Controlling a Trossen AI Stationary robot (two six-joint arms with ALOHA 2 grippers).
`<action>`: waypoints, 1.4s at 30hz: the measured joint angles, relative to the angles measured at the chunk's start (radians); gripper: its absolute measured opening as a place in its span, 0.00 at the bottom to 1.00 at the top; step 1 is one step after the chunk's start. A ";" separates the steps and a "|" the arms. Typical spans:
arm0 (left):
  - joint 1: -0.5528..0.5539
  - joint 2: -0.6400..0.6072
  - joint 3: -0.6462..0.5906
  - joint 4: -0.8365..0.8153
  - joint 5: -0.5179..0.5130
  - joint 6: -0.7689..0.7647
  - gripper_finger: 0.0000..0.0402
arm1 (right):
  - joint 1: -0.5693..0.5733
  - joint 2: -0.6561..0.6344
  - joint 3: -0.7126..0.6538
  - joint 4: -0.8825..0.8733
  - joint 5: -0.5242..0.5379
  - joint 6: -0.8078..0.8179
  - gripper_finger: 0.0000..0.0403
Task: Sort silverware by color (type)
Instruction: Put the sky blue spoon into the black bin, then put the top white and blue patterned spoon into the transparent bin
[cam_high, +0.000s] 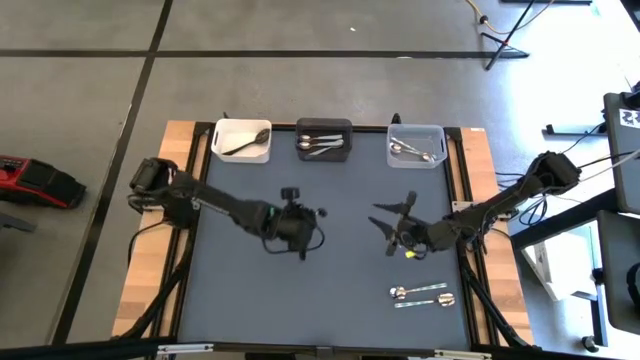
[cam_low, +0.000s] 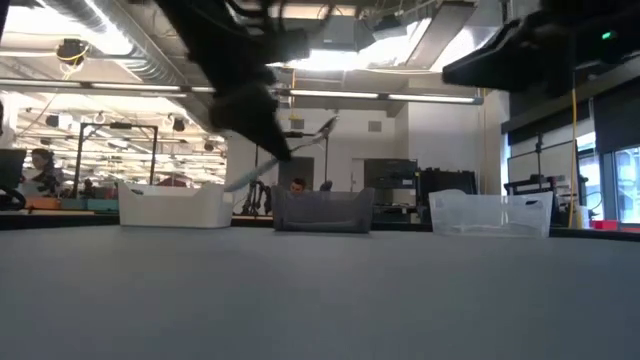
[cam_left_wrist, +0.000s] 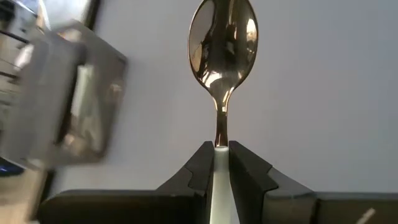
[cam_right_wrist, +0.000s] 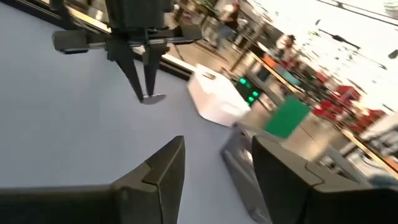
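Note:
My left gripper (cam_high: 300, 228) hovers over the middle of the dark mat, shut on a shiny gold-tinted spoon (cam_left_wrist: 222, 43). The right wrist view shows this gripper (cam_right_wrist: 148, 74) pointing down with the spoon's bowl (cam_right_wrist: 152, 98) lowest. My right gripper (cam_high: 389, 228) is open and empty, just right of the left one. Its fingers (cam_right_wrist: 163, 171) are partly spread. Two silver spoons (cam_high: 422, 296) lie flat on the mat near the right front. My left gripper pinches the spoon's handle just behind the bowl (cam_left_wrist: 221, 134) between its two fingers (cam_left_wrist: 200, 167). The fingers lie across the handle and come from above, pointing down. The spoon is lifted clear of the mat, and in the low view it hangs tilted (cam_low: 322, 130).
Three bins stand in a row at the mat's far edge: a white bin (cam_high: 222, 132) with a dark spoon, a black bin (cam_high: 323, 125) with silver spoons, and a clear bin (cam_high: 440, 135) with silver spoons. Bare mat (cam_high: 250, 300) lies at the near left.

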 joint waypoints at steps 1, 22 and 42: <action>0.028 0.000 0.000 0.027 0.000 0.045 0.09 | -0.023 0.000 0.000 -0.001 0.000 -0.001 0.44; 0.724 0.011 0.002 0.569 0.612 0.566 0.08 | -0.589 0.000 0.000 0.039 -0.397 -0.051 0.44; 0.777 0.111 0.002 0.608 0.562 0.617 0.30 | -0.735 0.000 0.000 0.049 -0.543 -0.027 0.44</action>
